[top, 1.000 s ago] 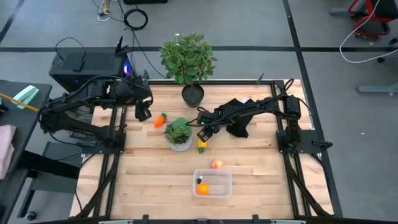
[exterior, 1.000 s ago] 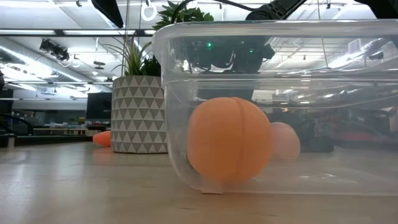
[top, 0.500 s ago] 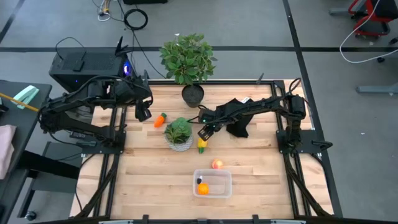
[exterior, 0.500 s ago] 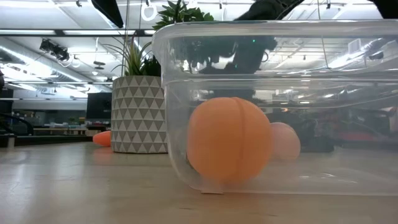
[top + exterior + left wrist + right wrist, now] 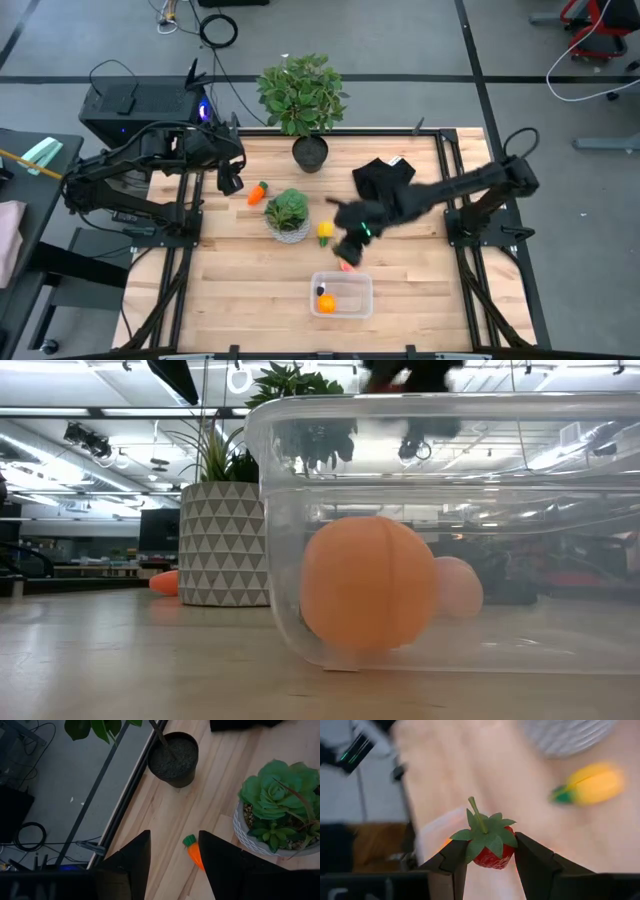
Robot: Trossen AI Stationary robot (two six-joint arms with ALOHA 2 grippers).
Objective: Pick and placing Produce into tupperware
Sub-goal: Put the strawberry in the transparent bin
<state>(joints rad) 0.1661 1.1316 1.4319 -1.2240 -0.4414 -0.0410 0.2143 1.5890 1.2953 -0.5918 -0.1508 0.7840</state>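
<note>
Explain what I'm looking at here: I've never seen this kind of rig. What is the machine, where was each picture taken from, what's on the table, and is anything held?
Two dark robot arms work at a wooden table. One picture looks straight down, one sits at table height, and each wrist carries a camera.

The right gripper is shut on a small red strawberry with a green top, near the clear plastic rectangular container. That container holds an orange ball. The left gripper waits above an orange carrot with a green top, holding nothing.

Also on the table: a yellow toy piece, a leafy succulent in a white patterned pot, a tall green plant in a black pot and a black cloth.
</note>
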